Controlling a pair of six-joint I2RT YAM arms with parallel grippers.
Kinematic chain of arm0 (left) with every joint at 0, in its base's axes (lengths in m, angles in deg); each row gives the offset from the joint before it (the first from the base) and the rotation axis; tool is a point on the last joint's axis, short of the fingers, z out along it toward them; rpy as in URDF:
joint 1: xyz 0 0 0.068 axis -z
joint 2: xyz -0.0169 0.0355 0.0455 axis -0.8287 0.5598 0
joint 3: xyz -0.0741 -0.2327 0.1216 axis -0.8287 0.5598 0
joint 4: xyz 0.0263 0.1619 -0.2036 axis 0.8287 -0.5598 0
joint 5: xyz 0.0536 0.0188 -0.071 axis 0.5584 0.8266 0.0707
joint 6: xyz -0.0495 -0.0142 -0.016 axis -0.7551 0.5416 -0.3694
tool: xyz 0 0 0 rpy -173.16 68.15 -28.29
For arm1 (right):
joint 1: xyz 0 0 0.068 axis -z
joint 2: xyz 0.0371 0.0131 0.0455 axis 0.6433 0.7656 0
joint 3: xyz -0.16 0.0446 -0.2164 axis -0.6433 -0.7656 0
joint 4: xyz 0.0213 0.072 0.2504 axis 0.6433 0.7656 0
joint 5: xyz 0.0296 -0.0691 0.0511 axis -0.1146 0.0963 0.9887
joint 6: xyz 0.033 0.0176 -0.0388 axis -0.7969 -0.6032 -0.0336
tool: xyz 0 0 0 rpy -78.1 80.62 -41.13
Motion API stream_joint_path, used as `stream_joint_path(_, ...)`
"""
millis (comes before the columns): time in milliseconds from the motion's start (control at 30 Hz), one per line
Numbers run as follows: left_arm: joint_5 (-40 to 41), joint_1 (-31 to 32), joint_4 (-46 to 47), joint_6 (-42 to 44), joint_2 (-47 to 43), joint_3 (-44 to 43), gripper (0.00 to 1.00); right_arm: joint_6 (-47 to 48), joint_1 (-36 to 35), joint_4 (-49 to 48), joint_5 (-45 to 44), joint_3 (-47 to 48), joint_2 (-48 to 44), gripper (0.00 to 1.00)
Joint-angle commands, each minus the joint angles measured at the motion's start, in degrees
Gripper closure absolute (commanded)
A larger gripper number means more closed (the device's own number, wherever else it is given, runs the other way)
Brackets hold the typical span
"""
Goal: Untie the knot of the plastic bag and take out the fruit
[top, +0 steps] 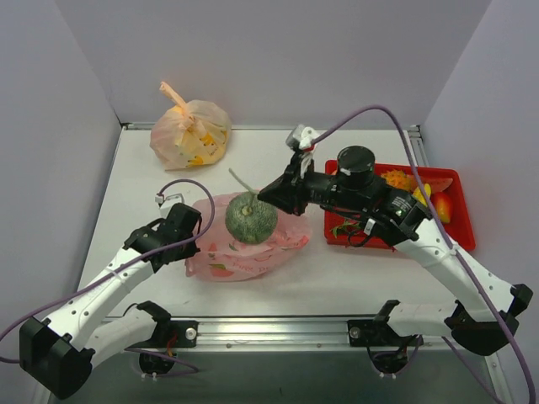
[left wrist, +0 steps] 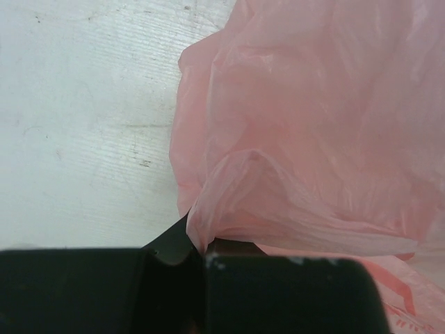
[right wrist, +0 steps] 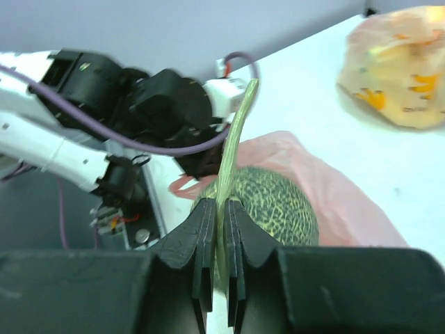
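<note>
The pink plastic bag (top: 244,257) lies slack on the table, and its knot is out of view. A round green melon (top: 251,217), one of the fruit, sits above the bag's crumpled top. My right gripper (right wrist: 221,209) is shut on the melon's long pale green stem (right wrist: 233,139), with the netted melon (right wrist: 274,205) just beyond its fingertips. In the top view the right gripper (top: 268,195) reaches in from the right. My left gripper (left wrist: 201,250) is shut on a fold of the pink bag (left wrist: 313,125) at its left edge; in the top view it (top: 195,240) stays low by the table.
A paler orange bag (top: 189,135) with yellow fruit inside stands tied at the back left. A red tray (top: 467,236) at the right holds several toy fruits, under the right arm. Grey walls close in the table on the left, back and right.
</note>
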Motion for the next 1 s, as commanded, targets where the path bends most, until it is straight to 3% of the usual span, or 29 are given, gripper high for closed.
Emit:
stream_joint_path(0,-0.07,-1.25,1.33,1.23,-0.86,-0.18,1.00,-3.38,5.60,-2.39,0.72,3.33,-4.43,1.00)
stream_joint_path(333,0.46,-3.00,1.41,3.51,0.28,-2.29,1.00,-3.39,24.93,0.76,-0.24,-1.94,-11.81,1.00)
stream_joint_path(533,-0.16,-4.67,1.06,4.48,-0.33,-2.82,1.00,-1.45,37.31,1.21,-2.27,-7.83,-10.33,1.00)
stream_joint_path(700,-0.33,-5.11,0.62,4.84,-1.30,-3.70,1.00,-1.89,40.94,-1.15,-1.65,-10.82,-6.11,1.00)
stream_joint_path(967,0.10,-5.56,-0.17,4.75,-3.32,-4.23,1.00,-6.36,43.22,-6.61,-7.89,-24.25,-4.08,1.00)
